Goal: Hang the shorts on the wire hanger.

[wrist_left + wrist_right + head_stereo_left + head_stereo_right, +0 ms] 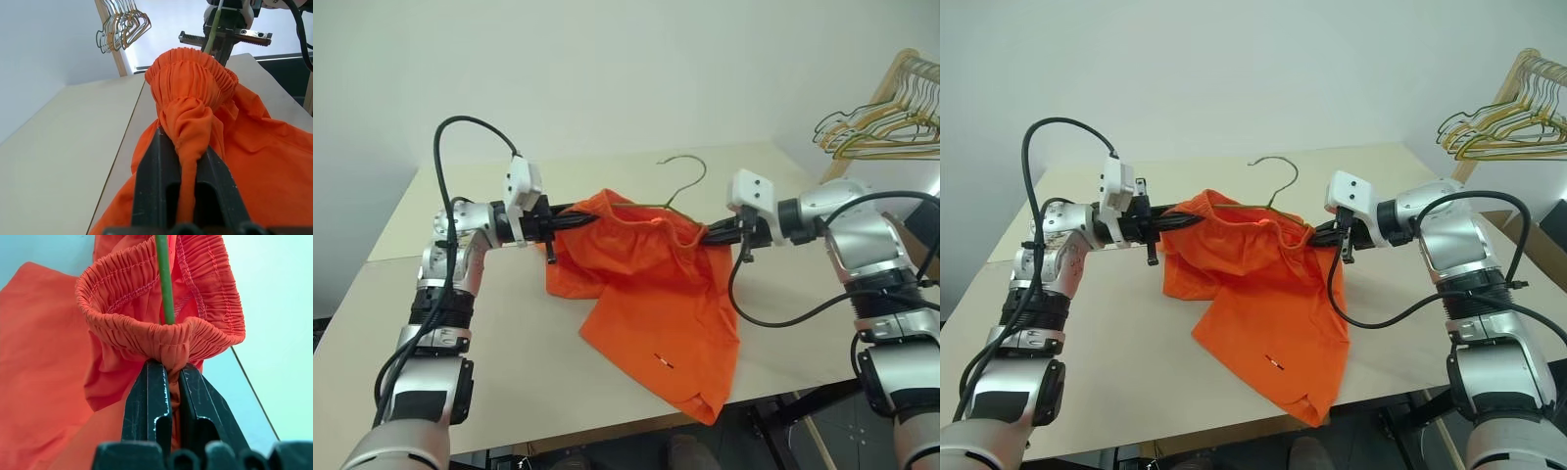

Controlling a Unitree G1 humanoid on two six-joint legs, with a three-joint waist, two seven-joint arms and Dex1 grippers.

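1. The shorts [651, 294] are hanging in the air between the two grippers above the pale table [509, 323], with the lower leg drooping toward 5 o'clock in the head views and reaching past the table's near edge.
2. The left gripper [570, 220] is pointing toward 3 o'clock in the head views, and its black fingers [151, 181] are squeezing together on a bunched fold of the orange cloth at the waistband's left end.
3. The right gripper [707, 233] is pointing toward 9 o'clock, and its fingers [146, 401] are pinching the gathered elastic waistband at the opposite end.
4. The waistband is being stretched between the two grips into an open loop, sagging slightly in the middle.
5. The wire hanger [683, 181] is sitting with its curved hook rising toward 12 o'clock above the waistband, while its thin greenish wire [165, 279] is running down through the waistband opening just in front of the right gripper.
6. A tiny white mark [664, 361] is showing on the hanging leg, toward 6 o'clock from the waistband.
7. A bunch of coloured hangers [886, 122] is hanging on a wooden rail at 2 o'clock, well apart from the shorts.
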